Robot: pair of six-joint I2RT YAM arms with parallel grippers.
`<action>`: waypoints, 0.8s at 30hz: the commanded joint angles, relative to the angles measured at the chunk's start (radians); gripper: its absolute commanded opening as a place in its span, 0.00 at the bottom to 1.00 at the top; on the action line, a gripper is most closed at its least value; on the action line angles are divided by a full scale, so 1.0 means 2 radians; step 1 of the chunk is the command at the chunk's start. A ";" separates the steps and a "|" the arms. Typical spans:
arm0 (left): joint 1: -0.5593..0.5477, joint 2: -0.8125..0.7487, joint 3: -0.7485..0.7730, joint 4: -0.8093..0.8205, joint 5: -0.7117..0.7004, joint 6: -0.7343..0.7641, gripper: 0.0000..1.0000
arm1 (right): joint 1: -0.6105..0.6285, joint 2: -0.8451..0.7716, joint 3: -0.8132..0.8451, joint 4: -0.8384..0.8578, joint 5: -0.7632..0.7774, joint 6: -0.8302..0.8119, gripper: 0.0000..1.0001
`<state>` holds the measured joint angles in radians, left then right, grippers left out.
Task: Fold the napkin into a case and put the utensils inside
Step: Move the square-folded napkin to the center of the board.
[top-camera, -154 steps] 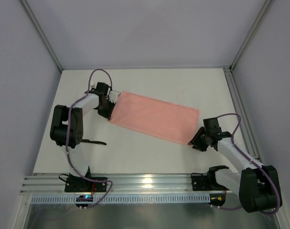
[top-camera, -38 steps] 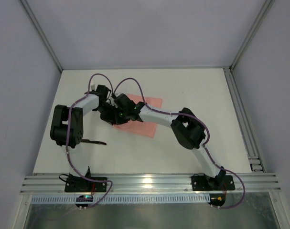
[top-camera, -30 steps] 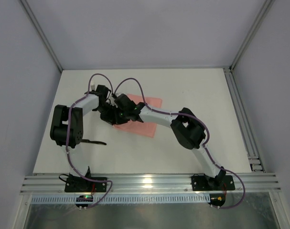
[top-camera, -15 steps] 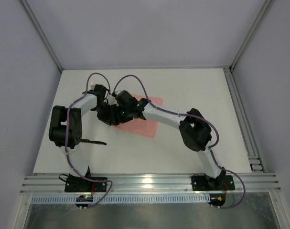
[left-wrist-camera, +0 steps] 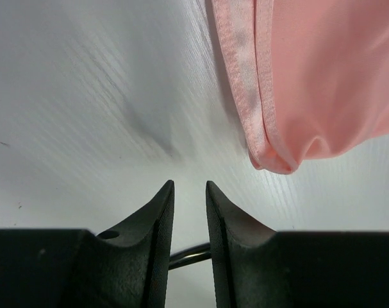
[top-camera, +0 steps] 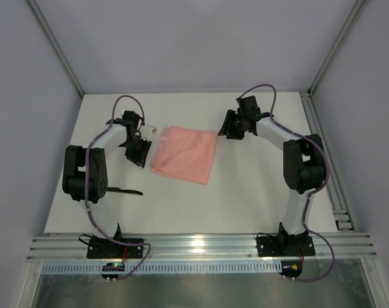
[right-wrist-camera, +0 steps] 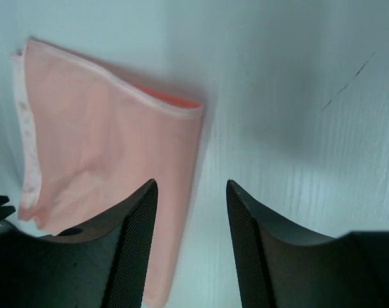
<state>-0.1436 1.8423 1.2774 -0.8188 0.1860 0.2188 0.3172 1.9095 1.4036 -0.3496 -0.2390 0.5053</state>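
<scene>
Top external: napkin (top-camera: 184,154) seems soft, light; pinch a corner. Left gripper (top-camera: 139,155) and right gripper (top-camera: 227,130) flank it, both parted, empty.

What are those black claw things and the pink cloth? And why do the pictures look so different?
These are two robot arms bolted to a white table. One picture looks down from above. The other two come from little cameras on each wrist, so you see black fingers at the bottom. The left fingers and the right fingers are both apart and hold nothing. Between them lies a folded pink napkin. A thin black utensil lies beside the left arm.
</scene>
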 commanded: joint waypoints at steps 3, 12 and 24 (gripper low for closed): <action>0.004 -0.028 0.016 -0.040 0.001 0.014 0.29 | -0.017 0.068 0.042 0.053 -0.078 0.010 0.53; 0.004 -0.029 0.011 -0.045 0.006 0.013 0.30 | -0.030 0.135 0.052 0.103 -0.113 0.046 0.51; 0.004 -0.054 0.012 -0.055 0.013 0.021 0.29 | -0.031 0.065 -0.068 0.156 -0.099 0.076 0.04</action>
<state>-0.1432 1.7981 1.2861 -0.9092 0.1875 0.2443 0.2562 2.1452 1.3705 -0.0631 -0.4610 0.6365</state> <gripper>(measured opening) 0.292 0.048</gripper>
